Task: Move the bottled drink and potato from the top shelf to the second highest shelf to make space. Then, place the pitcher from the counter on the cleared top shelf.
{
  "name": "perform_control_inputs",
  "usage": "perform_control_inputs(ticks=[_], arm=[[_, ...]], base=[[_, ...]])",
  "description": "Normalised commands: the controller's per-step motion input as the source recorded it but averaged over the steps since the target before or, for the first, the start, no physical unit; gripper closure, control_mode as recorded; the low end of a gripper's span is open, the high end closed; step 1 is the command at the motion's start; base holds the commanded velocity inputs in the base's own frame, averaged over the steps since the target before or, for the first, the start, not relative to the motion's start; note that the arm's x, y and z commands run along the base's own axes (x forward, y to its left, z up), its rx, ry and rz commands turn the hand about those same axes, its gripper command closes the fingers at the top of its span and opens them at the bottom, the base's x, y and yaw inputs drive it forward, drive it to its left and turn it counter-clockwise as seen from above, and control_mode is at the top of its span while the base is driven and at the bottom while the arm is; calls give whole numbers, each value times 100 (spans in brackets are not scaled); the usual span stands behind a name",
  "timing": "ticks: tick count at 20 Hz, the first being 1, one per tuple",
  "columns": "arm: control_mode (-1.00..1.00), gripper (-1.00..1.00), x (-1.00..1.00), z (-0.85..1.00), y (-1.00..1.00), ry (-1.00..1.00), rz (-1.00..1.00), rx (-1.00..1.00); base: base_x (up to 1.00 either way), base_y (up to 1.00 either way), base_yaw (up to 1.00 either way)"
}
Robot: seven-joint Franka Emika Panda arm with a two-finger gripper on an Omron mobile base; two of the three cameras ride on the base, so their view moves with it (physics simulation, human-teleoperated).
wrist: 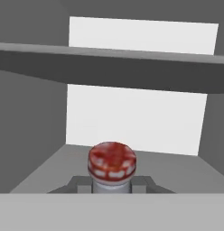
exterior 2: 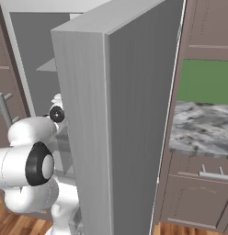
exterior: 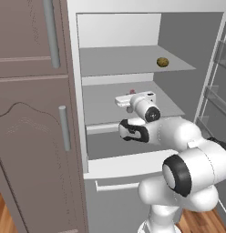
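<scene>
While the jaws are closed tight on the bottled drink (wrist: 111, 168), the gripper (wrist: 112, 184) is held inside the fridge, just above the second highest shelf (exterior: 169, 105). That grey slab is bounded by grey walls and a white back panel. A red-and-white top is seen on the bottle. The yellow-brown potato (exterior: 162, 62) is left above, on the top shelf (exterior: 115, 61).

Potato (exterior: 162, 62) on top shelf (exterior: 115, 61)
</scene>
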Motion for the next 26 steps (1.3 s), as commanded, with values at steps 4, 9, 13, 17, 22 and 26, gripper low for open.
perform_control_inputs(ticks=[4, 9, 13, 17, 22, 26], arm=[[-100, 100, 34, -27, 0, 0, 0, 0], [-100, 100, 36, -26, 0, 0, 0, 0], [-100, 100, 36, -24, 0, 0, 0, 0], [-100, 100, 35, -23, 0, 0, 0, 0], [-100, 100, 36, -22, 0, 0, 0, 0], [-100, 100, 33, -21, 0, 0, 0, 0]], base=[[0, 0, 0], [0, 0, 0], [0, 0, 0], [0, 0, 0], [0, 0, 0], [0, 0, 0]])
